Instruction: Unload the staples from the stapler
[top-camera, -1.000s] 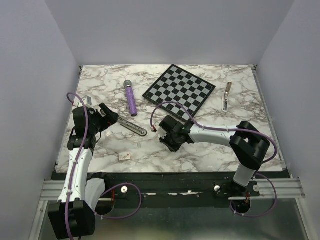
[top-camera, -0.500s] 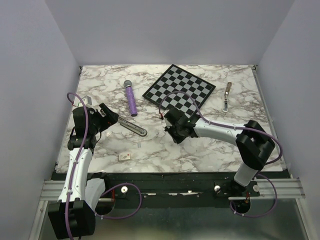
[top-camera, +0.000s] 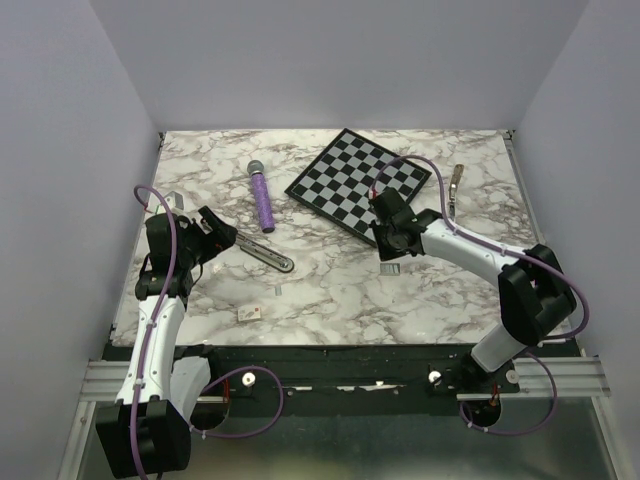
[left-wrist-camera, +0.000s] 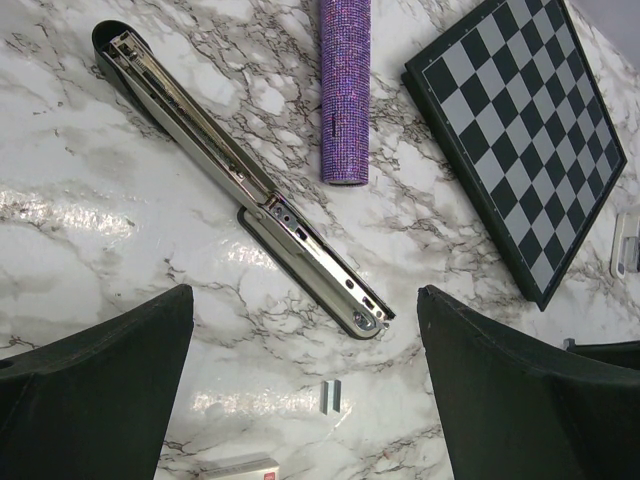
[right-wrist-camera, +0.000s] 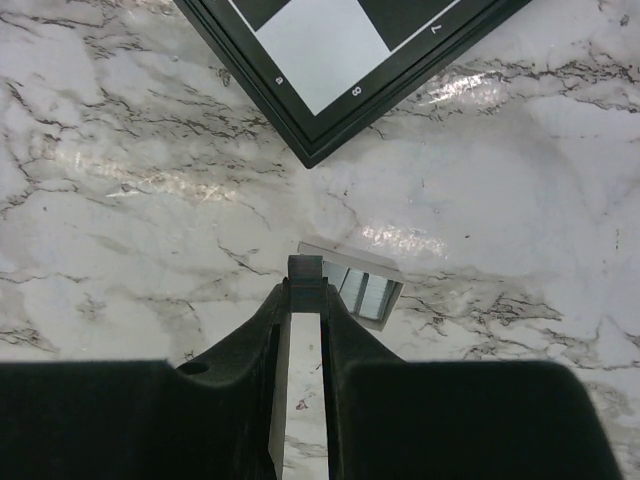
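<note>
The stapler (top-camera: 263, 254) (left-wrist-camera: 230, 165) lies opened out flat on the marble, left of centre, its silver channel facing up. My left gripper (top-camera: 215, 236) (left-wrist-camera: 303, 300) hovers over its far left end, open and holding nothing. My right gripper (top-camera: 391, 257) (right-wrist-camera: 305, 275) is off to the right by the chessboard's near corner, shut on a short grey strip of staples (right-wrist-camera: 305, 268). Just beyond those fingertips sits a small open white box (top-camera: 390, 269) (right-wrist-camera: 368, 292) with staples inside.
A purple cylinder (top-camera: 262, 201) (left-wrist-camera: 345, 90) lies behind the stapler. The chessboard (top-camera: 360, 180) (right-wrist-camera: 330, 60) is at the back centre, a silver-tan bar (top-camera: 455, 192) at the back right. A loose staple piece (left-wrist-camera: 331, 394) and a small labelled box (top-camera: 248, 314) lie near the front left.
My right arm swung from beside the stapler's end to the right, carrying the staple strip to the small white box. The left arm and stapler stayed put.
</note>
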